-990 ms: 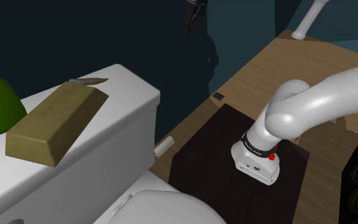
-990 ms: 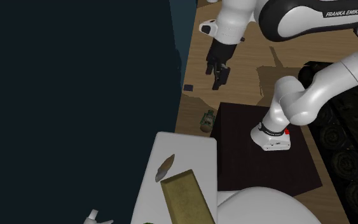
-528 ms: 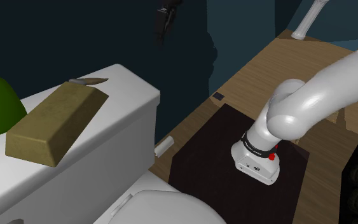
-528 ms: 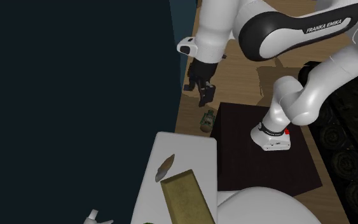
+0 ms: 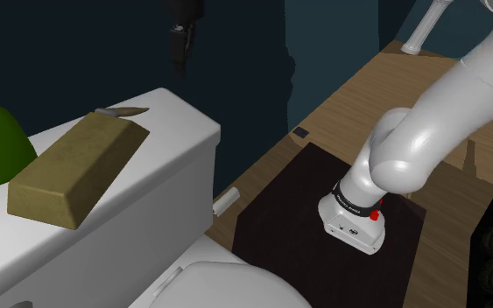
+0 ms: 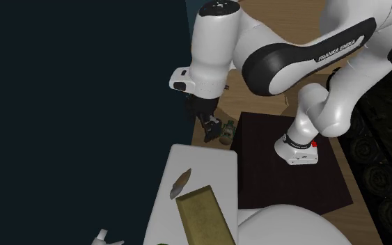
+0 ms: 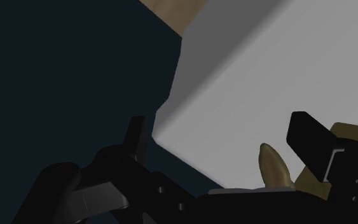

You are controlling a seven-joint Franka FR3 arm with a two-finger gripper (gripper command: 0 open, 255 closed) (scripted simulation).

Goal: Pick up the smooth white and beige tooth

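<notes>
Fingers (image 7: 217,127) are spread, nothing between them. The gripper hangs up by the dark wall, above the toilet tank lid (image 5: 176,112) and well apart from the tooth (image 5: 122,112).

The tooth lies flat at the lid's wall-side edge, just beside the end of the tan block (image 5: 73,166). Can't tell if they touch.

Risks as I see them:
- It's small, smooth and tapered. An off-centre pinch could squirt it out, and that close to the edge it would drop behind the tank.
- The block crowds one side. If a finger comes down on that side it lands on the block or shoves it into the tooth.
- The wall is close on the other side, so there's little room for the hand on the way down.
- It lies low on a hard lid. Stop too high and the fingers close on air.
</notes>
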